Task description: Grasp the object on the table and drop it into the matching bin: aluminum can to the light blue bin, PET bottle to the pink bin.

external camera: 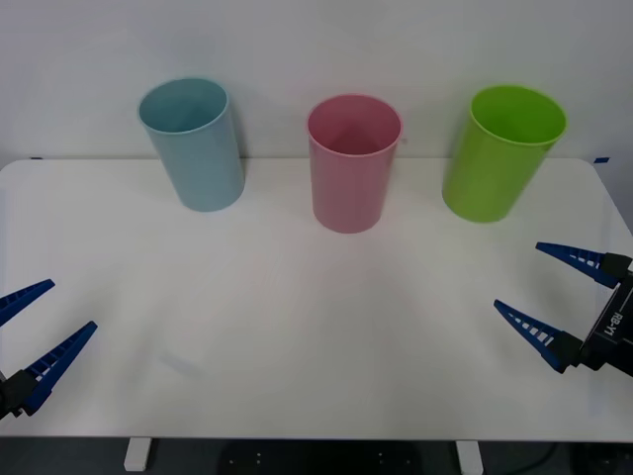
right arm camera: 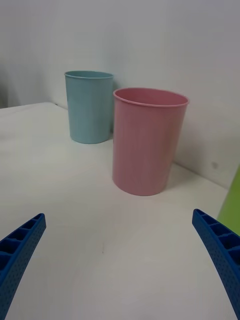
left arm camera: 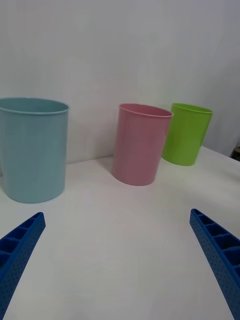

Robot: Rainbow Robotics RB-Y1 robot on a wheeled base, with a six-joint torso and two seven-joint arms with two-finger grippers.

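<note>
The light blue bin (external camera: pixel 195 143) stands at the back left of the white table (external camera: pixel 297 336), and the pink bin (external camera: pixel 352 162) stands at the back middle. Both also appear in the wrist views: pink bin (right arm camera: pixel 147 141) (left arm camera: pixel 140 144), light blue bin (right arm camera: pixel 89 106) (left arm camera: pixel 32 148). The PET bottle is out of view. My left gripper (external camera: pixel 28 324) hovers open over the table's front left corner. My right gripper (external camera: pixel 542 285) hovers open at the front right. Nothing is between either pair of fingers.
A lime green bin (external camera: pixel 501 150) stands at the back right, in line with the other two bins. A white wall rises behind the table. The table's front edge runs just below both grippers.
</note>
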